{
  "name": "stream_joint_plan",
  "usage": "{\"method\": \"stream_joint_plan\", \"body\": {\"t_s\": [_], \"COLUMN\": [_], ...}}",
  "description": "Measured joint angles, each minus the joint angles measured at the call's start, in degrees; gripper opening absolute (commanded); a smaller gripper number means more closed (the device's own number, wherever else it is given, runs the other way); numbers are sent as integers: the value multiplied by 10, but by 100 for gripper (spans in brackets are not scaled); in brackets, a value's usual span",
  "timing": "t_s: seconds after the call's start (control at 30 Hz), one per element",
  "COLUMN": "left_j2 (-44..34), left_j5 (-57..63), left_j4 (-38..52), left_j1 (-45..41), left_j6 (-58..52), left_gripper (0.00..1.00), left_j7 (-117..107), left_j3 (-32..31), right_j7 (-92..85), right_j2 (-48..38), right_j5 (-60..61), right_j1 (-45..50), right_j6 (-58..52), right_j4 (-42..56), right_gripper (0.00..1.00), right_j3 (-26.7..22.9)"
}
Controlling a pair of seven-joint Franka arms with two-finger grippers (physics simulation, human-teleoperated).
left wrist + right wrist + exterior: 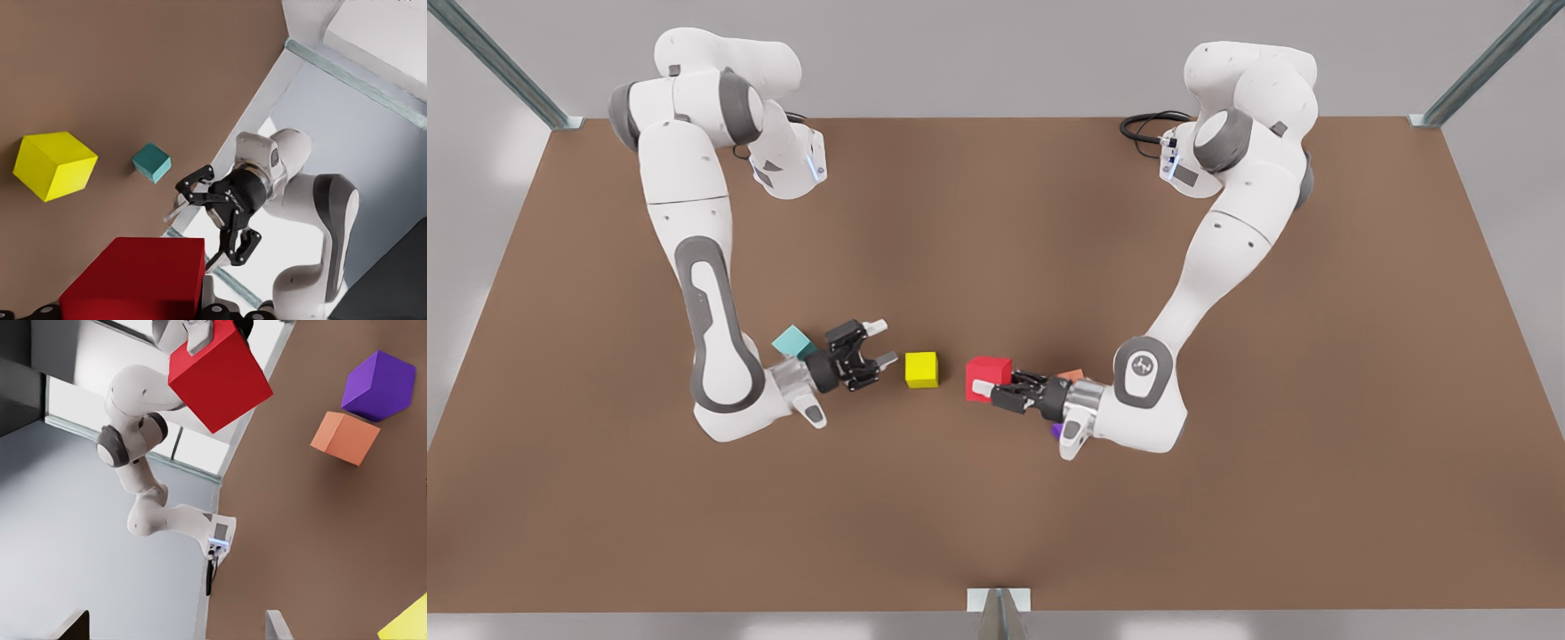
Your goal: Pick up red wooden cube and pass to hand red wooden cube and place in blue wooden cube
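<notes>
While the red cube [988, 378] sits pinched in my left gripper [996, 391] above the table [996, 222], on the front view's right, the handover is the step in hand. The left fingers press on its sides near one end; in the left wrist view the cube [137, 279] is close against the camera, so the grip looks deep (good, though it leaves less free face for the other arm).

My right gripper [871, 349] waits on the front view's left with its fingers spread, pointing toward the cube, with the yellow cube [921, 369] lying between the two. In the right wrist view the red cube [219, 379] hangs ahead, held by the far gripper.

How I'd do it well:
- Bring the right gripper in above the yellow cube, not through it.
- Rotate the right wrist so its fingers close across the faces the left fingers don't cover.
- Close fully before the left fingers let go, then back the left arm straight out.

The blue cube [792, 342] is just beside the right wrist, behind the gripper, so after the pass that arm must swing back (watch the forearm doesn't knock it). The orange cube [345, 437] and purple cube [379, 385] lie on the table under the left arm, clear of the handover path.
</notes>
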Motion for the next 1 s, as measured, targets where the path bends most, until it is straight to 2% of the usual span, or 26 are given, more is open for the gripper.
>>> {"method": "stream_joint_plan", "body": {"t_s": [0.47, 0.67, 1.0], "left_j2": [3, 6, 9], "left_j5": [-45, -53, -57], "left_j4": [-16, -17, -17], "left_j1": [6, 6, 6], "left_j6": [34, 37, 39], "left_gripper": [48, 49, 49], "left_j7": [167, 209, 255], "left_j3": [0, 0, 0], "right_j7": [-338, -410, -461], "right_j2": [5, 6, 21], "right_j5": [169, 226, 251], "right_j1": [52, 69, 71], "right_j6": [127, 158, 226], "right_j4": [-34, -19, 21], "right_gripper": [100, 100, 100], "right_j3": [1, 12, 38]}}
